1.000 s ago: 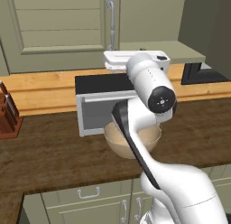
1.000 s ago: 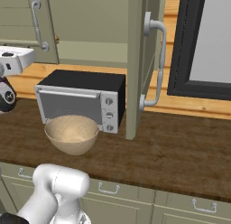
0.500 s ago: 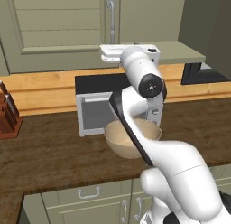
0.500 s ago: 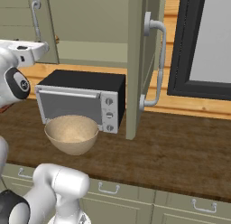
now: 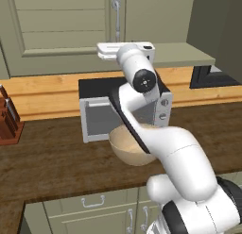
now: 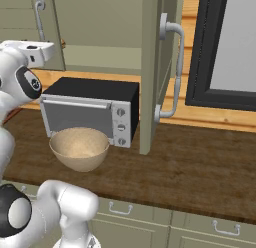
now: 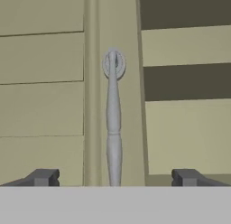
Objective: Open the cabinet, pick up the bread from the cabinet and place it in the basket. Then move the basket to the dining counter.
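A: Where's the cabinet now?
B: Left door shut, its handle at twelve o'clock of the gripper, which has swung up toward it, jaws spread wide, empty.
A: Basket?
B: On the counter, before the microwave. Bread unseen.

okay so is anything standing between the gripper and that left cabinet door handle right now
Nothing visible does. In the hand view the open gripper faces the silver bar handle of the closed left cabinet door straight on, with a fingertip on either side and only empty space before it.
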Controlling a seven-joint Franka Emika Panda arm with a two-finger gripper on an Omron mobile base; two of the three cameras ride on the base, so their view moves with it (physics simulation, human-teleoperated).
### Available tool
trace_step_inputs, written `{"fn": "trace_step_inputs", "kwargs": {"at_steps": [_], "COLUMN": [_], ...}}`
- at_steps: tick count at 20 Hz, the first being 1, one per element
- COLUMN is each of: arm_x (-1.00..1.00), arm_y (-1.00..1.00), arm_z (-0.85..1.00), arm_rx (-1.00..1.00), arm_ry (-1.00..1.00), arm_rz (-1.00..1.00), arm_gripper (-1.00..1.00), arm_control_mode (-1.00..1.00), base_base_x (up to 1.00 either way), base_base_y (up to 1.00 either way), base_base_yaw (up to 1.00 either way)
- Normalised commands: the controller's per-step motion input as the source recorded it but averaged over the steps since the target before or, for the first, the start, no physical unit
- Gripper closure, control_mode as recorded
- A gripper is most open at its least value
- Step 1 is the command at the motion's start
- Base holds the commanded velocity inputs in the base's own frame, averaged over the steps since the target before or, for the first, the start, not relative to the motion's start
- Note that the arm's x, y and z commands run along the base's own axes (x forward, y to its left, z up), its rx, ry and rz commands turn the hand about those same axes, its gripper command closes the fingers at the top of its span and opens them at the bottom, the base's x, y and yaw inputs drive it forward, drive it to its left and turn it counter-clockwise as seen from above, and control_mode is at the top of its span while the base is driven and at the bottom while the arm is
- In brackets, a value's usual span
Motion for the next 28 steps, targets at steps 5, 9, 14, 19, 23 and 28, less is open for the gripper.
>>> {"fn": "trace_step_inputs", "kwargs": {"at_steps": [5, 9, 14, 19, 23, 28], "arm_x": [0.52, 0.50, 0.56, 0.58, 0.48, 0.41], "arm_y": [0.02, 0.00, 0.09, 0.23, 0.24, 0.38], "arm_z": [0.00, 0.00, -0.01, -0.01, 0.00, 0.00], "arm_rx": [0.00, 0.00, -0.01, -0.03, -0.04, -0.02], "arm_ry": [0.00, 0.00, 0.00, 0.00, 0.00, 0.00], "arm_rz": [0.00, 0.00, 0.00, -0.02, -0.02, -0.01], "arm_gripper": [-1.00, -1.00, 1.00, 1.00, 1.00, 1.00], "arm_control_mode": [-1.00, -1.00, -1.00, -1.00, -1.00, -1.00], "base_base_x": [0.00, 0.00, 0.00, 0.00, 0.00, 0.00], "base_base_y": [0.00, 0.00, 0.00, 0.00, 0.00, 0.00], "base_base_yaw": [0.00, 0.00, 0.00, 0.00, 0.00, 0.00]}}
